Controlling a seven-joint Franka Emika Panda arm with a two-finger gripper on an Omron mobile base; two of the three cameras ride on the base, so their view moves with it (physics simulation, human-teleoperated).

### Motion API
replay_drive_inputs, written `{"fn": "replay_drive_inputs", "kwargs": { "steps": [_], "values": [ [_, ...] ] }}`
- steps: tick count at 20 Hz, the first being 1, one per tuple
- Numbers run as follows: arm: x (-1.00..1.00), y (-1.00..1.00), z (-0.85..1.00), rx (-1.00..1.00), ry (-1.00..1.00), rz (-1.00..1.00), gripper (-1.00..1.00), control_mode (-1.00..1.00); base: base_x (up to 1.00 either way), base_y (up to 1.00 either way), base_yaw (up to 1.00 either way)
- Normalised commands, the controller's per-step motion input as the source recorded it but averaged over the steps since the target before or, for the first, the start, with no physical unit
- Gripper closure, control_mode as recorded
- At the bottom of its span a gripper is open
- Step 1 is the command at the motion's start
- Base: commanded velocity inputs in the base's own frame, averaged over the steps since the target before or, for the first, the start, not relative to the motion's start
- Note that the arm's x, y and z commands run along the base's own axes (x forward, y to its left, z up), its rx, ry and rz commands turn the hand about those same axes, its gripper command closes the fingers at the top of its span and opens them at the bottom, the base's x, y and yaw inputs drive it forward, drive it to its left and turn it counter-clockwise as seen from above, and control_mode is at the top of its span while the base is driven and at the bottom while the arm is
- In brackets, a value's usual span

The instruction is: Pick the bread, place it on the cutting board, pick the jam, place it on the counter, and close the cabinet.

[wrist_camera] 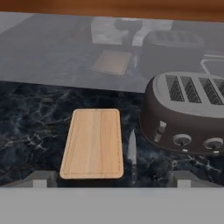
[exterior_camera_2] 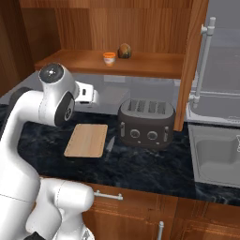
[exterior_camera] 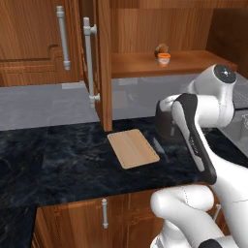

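The bread (exterior_camera: 162,48) (exterior_camera_2: 124,50) sits on the shelf of the open cabinet (exterior_camera: 102,63) (exterior_camera_2: 190,65), and the orange jam (exterior_camera: 163,59) (exterior_camera_2: 109,57) stands just in front of it. Below, the cutting board (exterior_camera: 132,148) (exterior_camera_2: 87,140) (wrist_camera: 92,143) lies bare on the dark counter (exterior_camera: 58,155) (exterior_camera_2: 140,164) (wrist_camera: 30,122). My gripper (wrist_camera: 111,180) hangs over the counter and looks down at the board. It is open, its tips wide apart with nothing between them. The shelf is about level with the hand.
A dark toaster (exterior_camera: 164,123) (exterior_camera_2: 146,123) (wrist_camera: 188,116) stands right of the board, with a knife (exterior_camera_2: 109,144) (wrist_camera: 132,151) lying between them. A sink (exterior_camera_2: 218,157) is at the far right. The open cabinet doors jut out over the counter, with long grey handles (exterior_camera: 88,63) (exterior_camera_2: 204,61).
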Motion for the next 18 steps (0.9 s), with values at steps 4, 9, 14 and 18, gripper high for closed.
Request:
{"fn": "replay_drive_inputs", "kwargs": {
  "steps": [4,9,14,18],
  "values": [
    [0.0,0.0,0.44,0.0,-0.03,0.0,-1.0,-1.0,0.0,0.0,0.0],
    [0.0,-0.06,0.48,0.06,0.0,0.0,-1.0,-1.0,0.0,0.0,0.0],
    [0.0,-0.03,0.41,0.03,0.0,0.0,-1.0,-1.0,0.0,0.0,0.0],
    [0.04,-0.03,0.27,0.01,0.0,0.0,-1.0,-1.0,0.0,0.0,0.0]
  ]
}}
